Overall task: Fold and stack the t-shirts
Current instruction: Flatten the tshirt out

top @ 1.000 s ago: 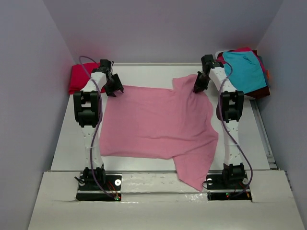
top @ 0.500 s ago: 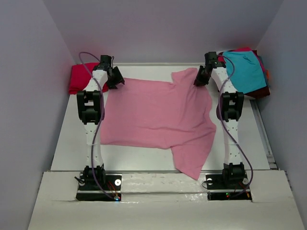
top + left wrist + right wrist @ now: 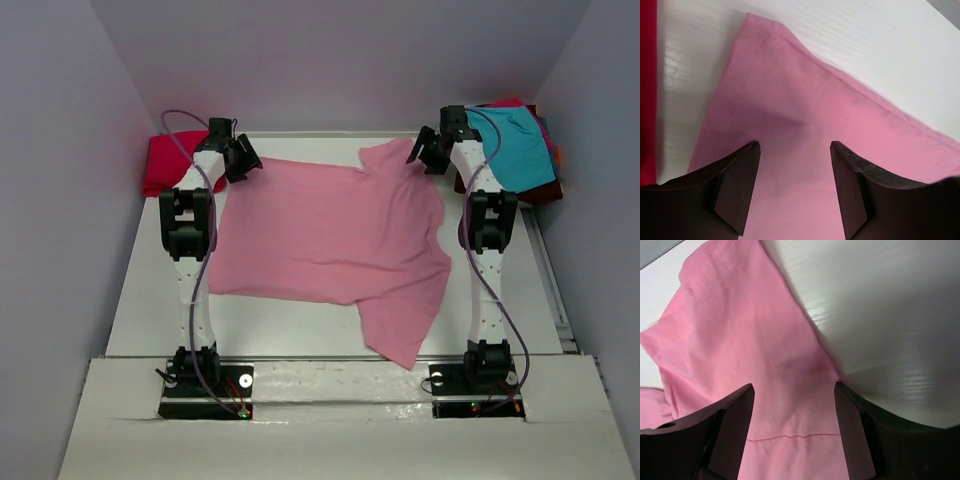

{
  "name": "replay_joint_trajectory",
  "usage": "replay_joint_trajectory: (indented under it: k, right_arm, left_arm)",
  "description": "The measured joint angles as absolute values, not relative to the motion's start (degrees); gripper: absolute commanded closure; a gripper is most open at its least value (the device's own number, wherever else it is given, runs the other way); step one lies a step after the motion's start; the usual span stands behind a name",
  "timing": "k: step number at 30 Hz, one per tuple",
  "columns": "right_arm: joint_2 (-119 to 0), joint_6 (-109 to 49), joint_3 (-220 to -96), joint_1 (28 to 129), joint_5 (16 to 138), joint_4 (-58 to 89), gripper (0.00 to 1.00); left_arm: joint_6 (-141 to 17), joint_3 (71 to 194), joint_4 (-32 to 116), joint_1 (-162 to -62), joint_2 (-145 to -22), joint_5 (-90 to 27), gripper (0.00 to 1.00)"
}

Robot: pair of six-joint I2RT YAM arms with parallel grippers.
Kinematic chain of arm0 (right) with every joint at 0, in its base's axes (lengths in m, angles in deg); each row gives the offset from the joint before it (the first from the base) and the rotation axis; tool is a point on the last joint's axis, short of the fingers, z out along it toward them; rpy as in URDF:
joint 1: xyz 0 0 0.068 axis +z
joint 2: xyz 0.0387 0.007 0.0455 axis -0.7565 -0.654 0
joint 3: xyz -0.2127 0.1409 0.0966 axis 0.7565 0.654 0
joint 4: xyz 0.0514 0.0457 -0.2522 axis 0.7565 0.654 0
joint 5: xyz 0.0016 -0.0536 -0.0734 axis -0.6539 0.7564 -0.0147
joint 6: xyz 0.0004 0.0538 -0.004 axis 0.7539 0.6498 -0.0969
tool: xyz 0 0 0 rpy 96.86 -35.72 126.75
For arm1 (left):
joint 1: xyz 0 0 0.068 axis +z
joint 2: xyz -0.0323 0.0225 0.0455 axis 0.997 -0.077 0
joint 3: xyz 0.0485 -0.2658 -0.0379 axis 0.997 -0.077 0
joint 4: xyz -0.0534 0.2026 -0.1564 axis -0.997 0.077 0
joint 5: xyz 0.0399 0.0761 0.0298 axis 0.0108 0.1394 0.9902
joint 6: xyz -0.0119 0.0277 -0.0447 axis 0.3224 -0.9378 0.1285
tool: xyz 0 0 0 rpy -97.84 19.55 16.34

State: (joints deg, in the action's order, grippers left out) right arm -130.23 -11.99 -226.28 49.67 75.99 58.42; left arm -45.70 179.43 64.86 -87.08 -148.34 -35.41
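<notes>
Pink tee spreading out flat, both grippers hanging open at the far corners

The pink t-shirt [image 3: 330,240] is lying mostly flat across the middle of the table [image 3: 270,325], with one sleeve pointing toward the near edge on the right. The left gripper [image 3: 795,147] is sitting over the far left hem corner with its fingers spread wide, pinching nothing, and cloth is showing in the gap. The right gripper [image 3: 794,390] is doing the same over the far right sleeve, wide open and gripping nothing. A red shirt [image 3: 160,165] is sitting at the far left, and a teal-topped pile [image 3: 510,145] is sitting at the far right.
</notes>
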Motion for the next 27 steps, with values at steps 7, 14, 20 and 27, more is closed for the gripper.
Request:
replay_joint_trajectory:
  k: [7,14,20,27]
  right_arm:
    - [-124.64,-11.84,-219.35,49.69,74.72,60.01,0.25]
    - [-110.39,-10.33,-210.19,50.41,74.37,63.68,0.26]
    - [-94.47,-8.19,-192.13,51.92,70.74,64.99,0.30]
    - [-84.31,-8.41,-171.37,60.05,68.12,70.11,0.42]
  left_arm:
    - [-46.96,172.66,61.04,-88.64,-144.01,-33.27,0.25]
    - [-49.37,170.47,62.61,-91.74,-135.77,-29.92,0.25]
    - [-50.96,168.24,65.78,-93.05,-128.54,-26.67,0.25]
    - [-51.77,167.94,71.05,-92.96,-128.91,-23.15,0.25]
